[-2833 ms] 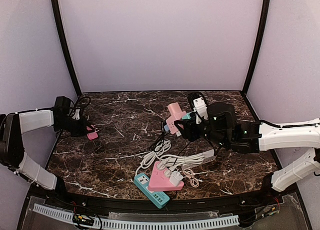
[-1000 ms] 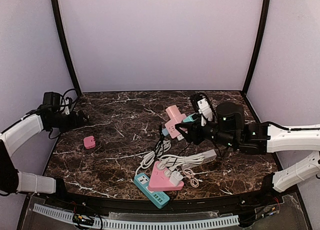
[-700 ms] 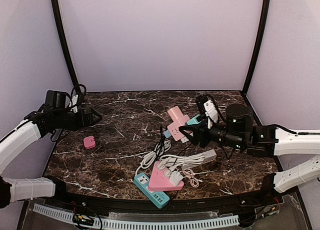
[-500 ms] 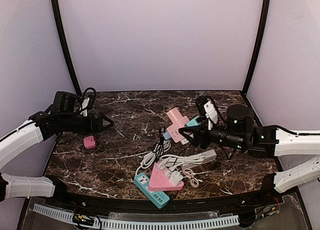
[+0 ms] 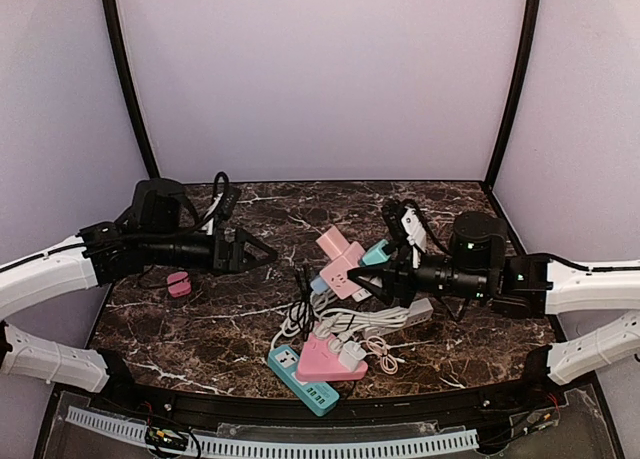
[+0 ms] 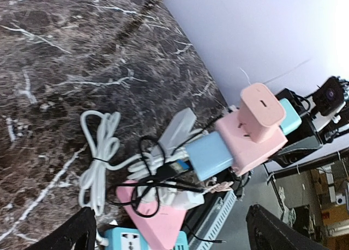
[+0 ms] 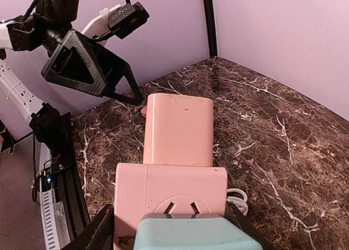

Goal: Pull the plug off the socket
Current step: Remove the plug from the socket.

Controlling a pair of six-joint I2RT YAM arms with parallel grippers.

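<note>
Lilac walls (image 5: 320,79), dark marble table (image 5: 230,319) (white veins), black posts (image 5: 128,89).

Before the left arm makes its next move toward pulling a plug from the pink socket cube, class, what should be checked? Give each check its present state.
1. Right pincer grips the pink socket cube: ok.
2. Left pincer open: ok.
3. Left pincer around a plug: not ok; it is apart from the cluster.
4. Pink plug points toward the left pincer, nothing between: ok.
5. Blue plug seated firmly enough to stay in during the pull: cannot tell.
</note>
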